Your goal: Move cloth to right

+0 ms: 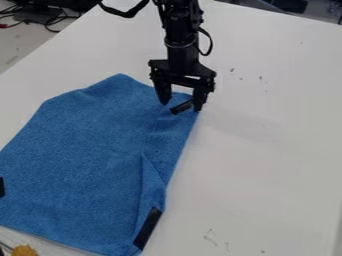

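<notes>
The blue cloth (93,155) lies spread over the left half of the white table, with a fold running along its lower right side. Black strips mark its edges: one at the upper right corner, one at the lower right, one at the far left. My gripper (181,102) hangs over the cloth's upper right corner, its two fingers apart and pointing down. The black strip (182,107) at that corner is between them, close to the right finger. Whether the fingertips touch the cloth, I cannot tell.
White table surface (267,150) extends to the right of the cloth. A yellow-orange object (24,250) is at the bottom left corner. Cables (50,22) and dark equipment lie beyond the table at the upper left. Small dark marks dot the tabletop.
</notes>
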